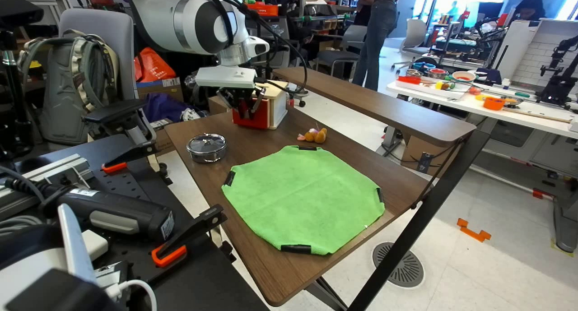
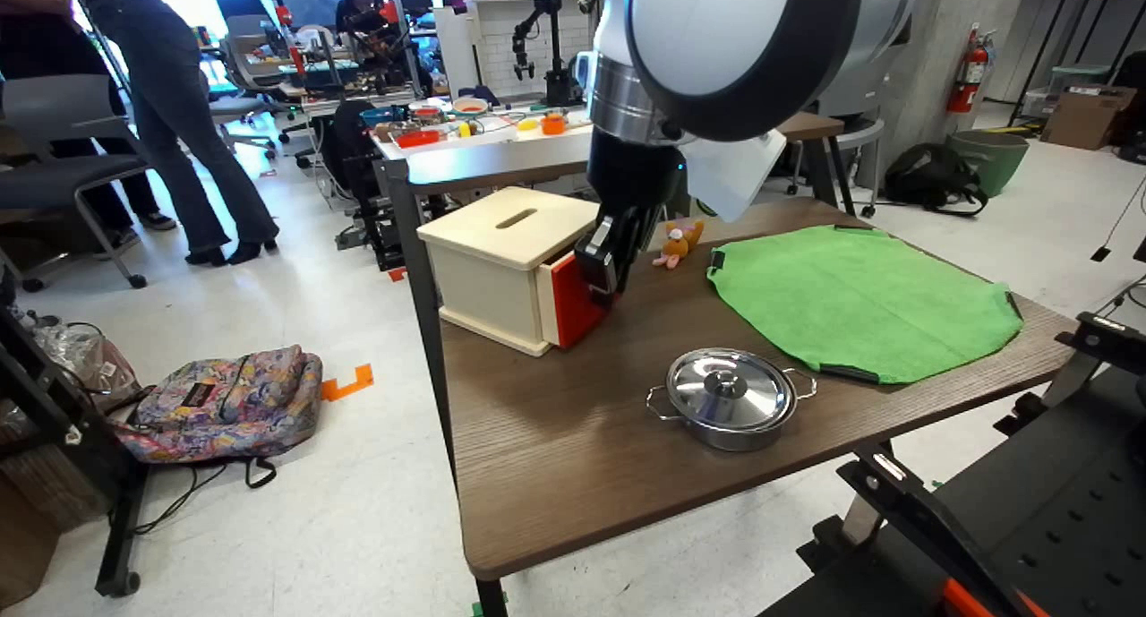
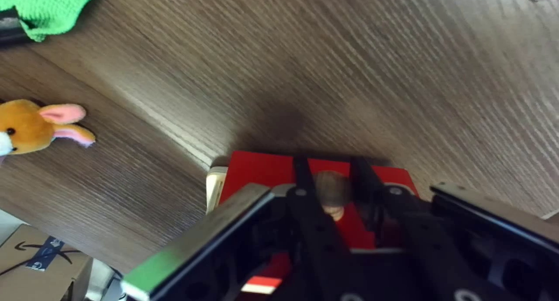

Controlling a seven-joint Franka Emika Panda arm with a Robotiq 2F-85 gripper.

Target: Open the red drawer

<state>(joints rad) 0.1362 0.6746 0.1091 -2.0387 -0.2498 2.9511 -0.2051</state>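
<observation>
The red drawer (image 2: 573, 305) sits in a pale wooden box (image 2: 488, 299) with a slot in its top, at the table's end. Its red front also shows in an exterior view (image 1: 255, 122) and in the wrist view (image 3: 262, 170). In an exterior view the drawer stands partly out of the box, with a strip of its wooden side showing. A round wooden knob (image 3: 332, 189) on the red front lies between my fingers. My gripper (image 3: 330, 172) is shut on this knob, one finger against each side. In both exterior views the gripper (image 2: 602, 281) points down at the front and hides the knob.
A lidded steel pot (image 2: 730, 398) stands on the table (image 2: 537, 474) in front of the box, to one side. A small orange plush toy (image 1: 314, 135) lies near the box. A green cloth (image 1: 307, 198) covers much of the table's other half.
</observation>
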